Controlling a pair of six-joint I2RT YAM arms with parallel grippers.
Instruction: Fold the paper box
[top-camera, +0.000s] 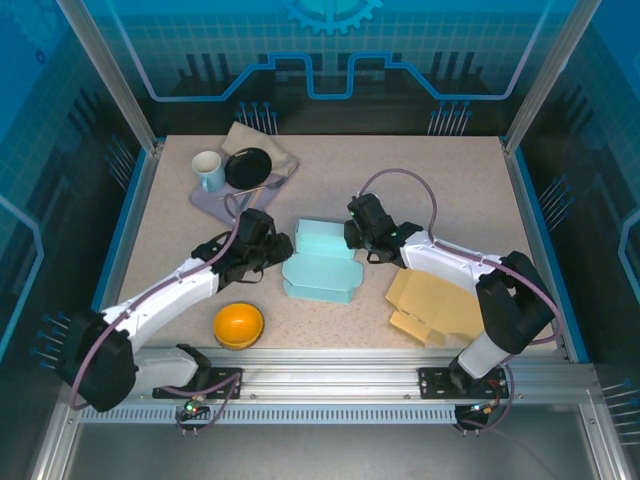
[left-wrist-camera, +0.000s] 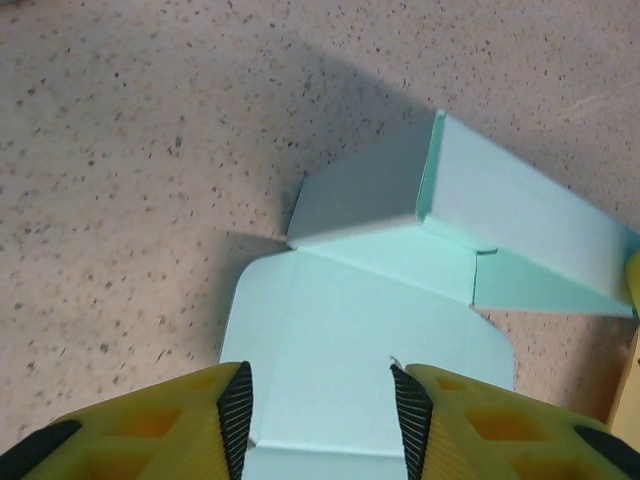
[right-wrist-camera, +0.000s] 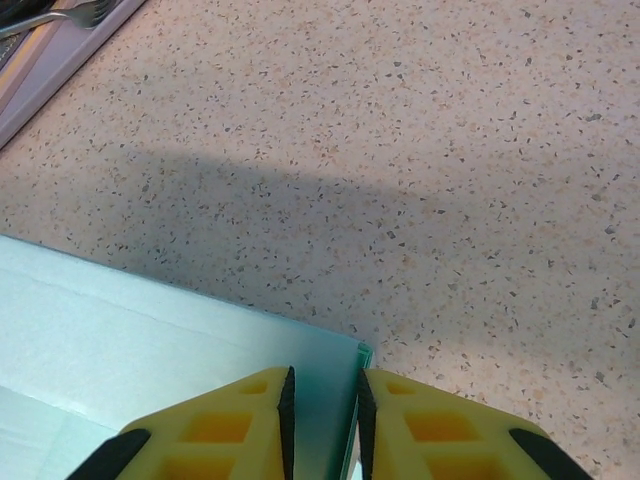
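The teal paper box (top-camera: 320, 265) lies mid-table, its back part raised into walls and a flat lid flap (left-wrist-camera: 360, 330) with rounded corners spread toward me. My left gripper (top-camera: 280, 245) sits at the box's left side. In the left wrist view it (left-wrist-camera: 320, 400) hovers open over the flap, with the raised box body (left-wrist-camera: 530, 220) beyond. My right gripper (top-camera: 352, 238) is at the box's back right corner. In the right wrist view its jaws (right-wrist-camera: 324, 405) stand close together around the upright end wall (right-wrist-camera: 150, 340), whose edge lies against the right pad.
An orange bowl (top-camera: 239, 325) sits near the front left. Flat brown cardboard (top-camera: 435, 305) lies under my right arm. At the back left a purple tray (top-camera: 205, 200) holds a mug (top-camera: 208, 170), a black plate (top-camera: 247, 167) and a fork (right-wrist-camera: 60, 15), beside a beige cloth (top-camera: 262, 140).
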